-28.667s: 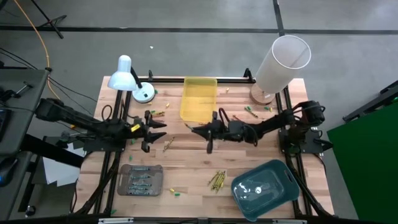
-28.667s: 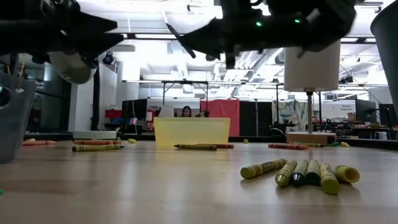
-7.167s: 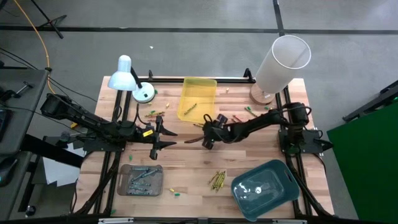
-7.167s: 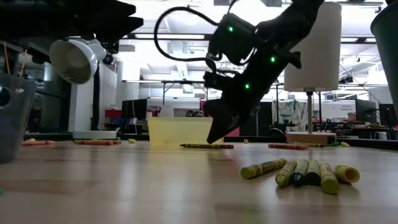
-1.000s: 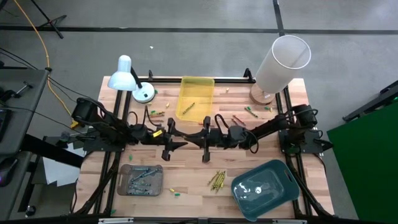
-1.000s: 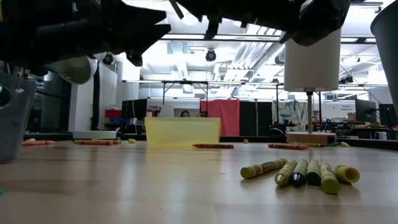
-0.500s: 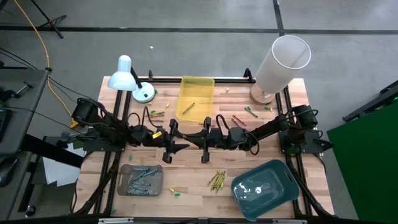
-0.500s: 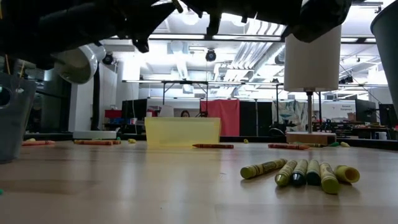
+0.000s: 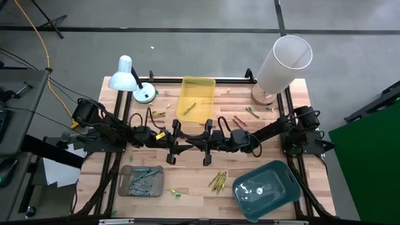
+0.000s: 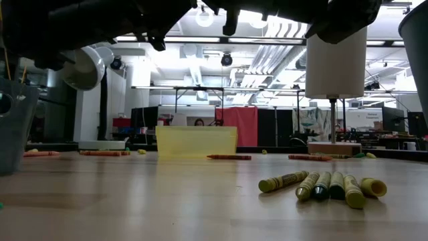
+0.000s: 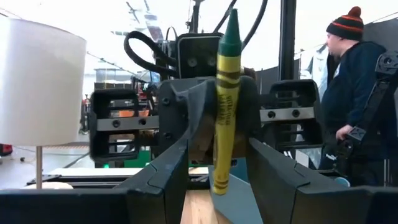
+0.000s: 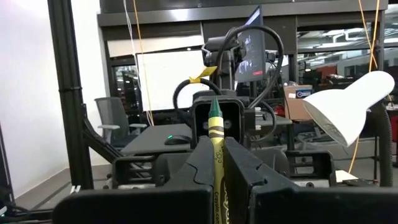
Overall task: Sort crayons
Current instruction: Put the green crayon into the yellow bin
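A yellow-green crayon (image 11: 225,106) with a green tip stands upright in the air over mid-table, with my right gripper (image 12: 216,149) shut on it. My left gripper (image 11: 217,163) faces it from the table's left, open, one finger on each side of the crayon without touching it. From above, the two grippers (image 9: 186,142) (image 9: 196,142) meet nose to nose. A bunch of loose yellow-green crayons (image 9: 218,180) lies on the near part of the table, and red ones (image 9: 237,120) lie farther back. My right gripper pinches the crayon's body (image 12: 217,157) between its two fingers, below its middle. The fingers reach in roughly level from the table's right and lie across the crayon. The crayon stands upright, green tip (image 12: 214,109) up, lifted clear of the table, with its lower end (image 11: 218,185) poking out below the fingers.
A yellow tray (image 9: 197,100) with one crayon in it sits at the far middle. A grey tray (image 9: 142,180) is at near left and a teal tray (image 9: 265,187) at near right. A lamp (image 9: 128,78) and a white cylinder (image 9: 282,62) stand at the back. A person (image 11: 354,93) stands beyond the table.
My left gripper has risen a little and edged toward my right gripper, staying open. The crayon has stayed upright in my right gripper.
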### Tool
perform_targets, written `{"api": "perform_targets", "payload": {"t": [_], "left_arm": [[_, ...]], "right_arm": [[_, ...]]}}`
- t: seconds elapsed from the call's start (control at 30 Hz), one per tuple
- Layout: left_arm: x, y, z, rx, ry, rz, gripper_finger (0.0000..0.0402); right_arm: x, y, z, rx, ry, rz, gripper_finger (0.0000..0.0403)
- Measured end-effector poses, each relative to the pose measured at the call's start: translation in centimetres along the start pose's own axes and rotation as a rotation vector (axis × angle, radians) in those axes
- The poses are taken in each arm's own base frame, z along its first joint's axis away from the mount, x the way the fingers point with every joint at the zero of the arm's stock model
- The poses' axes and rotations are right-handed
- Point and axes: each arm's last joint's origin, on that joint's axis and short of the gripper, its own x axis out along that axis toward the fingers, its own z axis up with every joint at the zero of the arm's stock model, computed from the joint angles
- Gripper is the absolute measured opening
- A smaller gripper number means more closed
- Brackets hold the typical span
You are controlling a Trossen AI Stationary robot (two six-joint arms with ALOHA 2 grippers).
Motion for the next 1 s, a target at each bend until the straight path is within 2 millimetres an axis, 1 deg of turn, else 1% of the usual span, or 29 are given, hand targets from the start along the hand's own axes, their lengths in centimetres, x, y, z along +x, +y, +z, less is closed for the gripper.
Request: {"api": "perform_targets", "payload": {"t": [0.33,0.43,0.53,0.6,0.63,0.73,0.8,0.9,1.0], "left_arm": [[0.3,0.0,0.0,0.008,0.012,0.001,0.0141],[0.3,0.0,-0.1,0.010,0.015,0.022,0.0117],[0.2,0.0,-0.2,0.012,0.025,0.026,0.0067],[0.3,0.0,-0.3,0.014,0.037,0.021,0.0025],[0.2,0.0,-0.3,0.015,0.038,0.023,0.0015],[0.2,0.1,-0.5,0.019,0.056,0.047,0.0014],[-0.2,0.3,-0.8,0.032,0.083,0.083,0.0008],[-1.3,1.0,-1.4,0.063,0.122,0.169,0.0005],[-2.6,2.1,-1.4,0.061,0.122,0.239,0.0004]], "right_arm": [[0.0,0.1,0.0,0.005,0.001,0.002,0.0001],[0.0,0.1,0.0,0.004,0.006,0.001,0.0001],[0.0,0.1,-0.1,0.002,0.008,-0.003,0.0007],[0.0,0.1,-0.1,0.003,0.012,-0.003,0.0018],[0.0,0.1,-0.1,0.002,0.014,-0.002,0.0025],[0.0,0.1,-0.1,-0.010,0.013,-0.005,0.0051],[-0.1,0.2,-0.1,-0.043,0.011,-0.036,0.0073],[-0.4,0.8,0.0,-0.110,0.020,-0.134,0.0110],[-1.0,1.4,0.5,-0.190,0.037,-0.265,0.0145]]}}
